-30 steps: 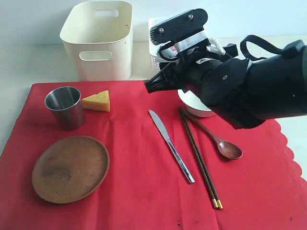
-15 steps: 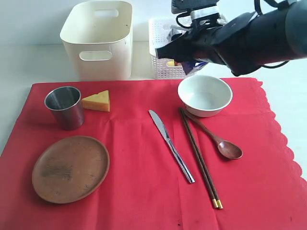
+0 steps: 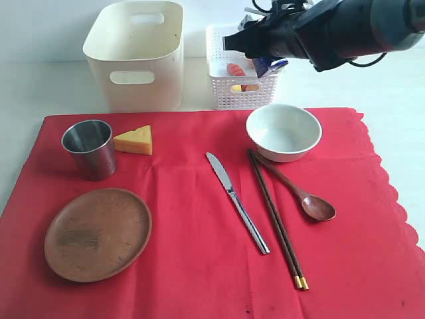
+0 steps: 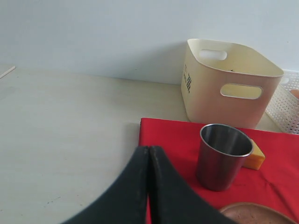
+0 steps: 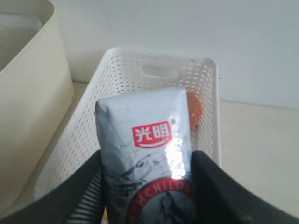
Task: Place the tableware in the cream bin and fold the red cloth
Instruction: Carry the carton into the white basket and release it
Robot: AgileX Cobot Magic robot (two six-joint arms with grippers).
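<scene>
The blue-white milk packet (image 5: 145,154) is held by the right gripper (image 5: 147,196) above the white lattice basket (image 5: 208,93), probably for release next; the left gripper (image 4: 148,177) is clenched empty.

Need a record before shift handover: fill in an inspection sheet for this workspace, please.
surface: pale table, with the red cloth spread flat over it.
job's things: steel cup, wooden plate, knife, chopsticks, spoon and bowl all lie on the cloth; cream bin stands beyond it.
clutter: cheese wedge beside the cup; white lattice basket with food pieces.
grippers: left gripper shut, holding nothing; right gripper holds a milk packet above the basket.
cables: dark leads on the right arm, off the table.
surroundings: plain pale wall; nothing else seen.
</scene>
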